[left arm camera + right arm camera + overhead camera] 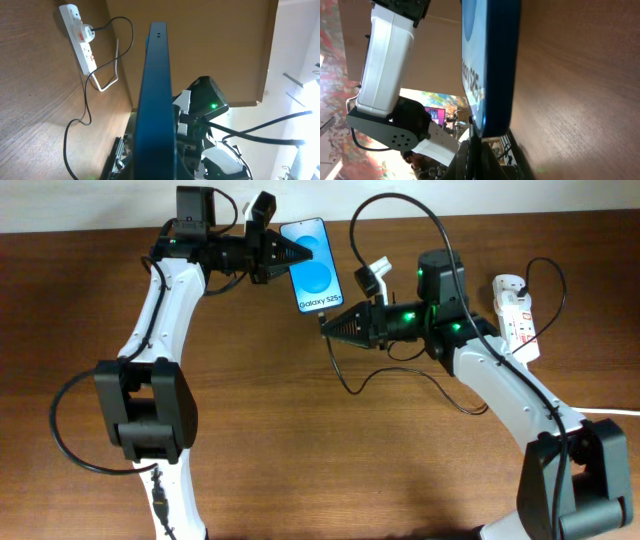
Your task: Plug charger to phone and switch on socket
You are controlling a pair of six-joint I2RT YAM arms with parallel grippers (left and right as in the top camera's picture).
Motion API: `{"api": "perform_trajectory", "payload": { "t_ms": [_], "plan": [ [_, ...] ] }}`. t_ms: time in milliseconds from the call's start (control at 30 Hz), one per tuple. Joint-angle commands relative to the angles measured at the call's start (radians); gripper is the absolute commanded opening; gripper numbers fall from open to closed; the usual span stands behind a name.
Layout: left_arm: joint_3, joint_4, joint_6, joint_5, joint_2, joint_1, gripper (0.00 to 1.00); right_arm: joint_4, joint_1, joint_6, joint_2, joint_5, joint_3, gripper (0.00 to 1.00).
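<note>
The phone (312, 268), blue screen up, is held off the table by its left edge in my left gripper (291, 252), which is shut on it. In the left wrist view the phone (157, 95) shows edge-on between the jaws (155, 170). My right gripper (326, 323) is shut on the charger's black connector tip (474, 145), which touches the phone's bottom edge (492, 65). I cannot tell whether it is seated. The thin black charger cable (352, 385) loops over the table to a plug in the white socket (515, 315), also seen in the left wrist view (80, 37).
The socket's thick white cord (610, 412) runs off the right edge. A thick black robot cable (400, 205) arcs above the right arm. Another black cable (62, 430) curves by the left arm's base. The table's far edge lies just behind the phone.
</note>
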Motion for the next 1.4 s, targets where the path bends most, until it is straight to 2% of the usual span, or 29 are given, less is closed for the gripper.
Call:
{"api": "perform_trajectory", "payload": {
  "t_ms": [0, 1367],
  "plan": [
    [0.008, 0.003, -0.006, 0.05, -0.018, 0.003, 0.0, 0.001, -0.017, -0.003, 0.002, 0.005, 0.001, 0.04],
    [0.008, 0.002, 0.045, 0.05, -0.018, -0.035, 0.0, 0.023, -0.016, 0.005, 0.002, 0.043, 0.001, 0.04]
  ]
}}
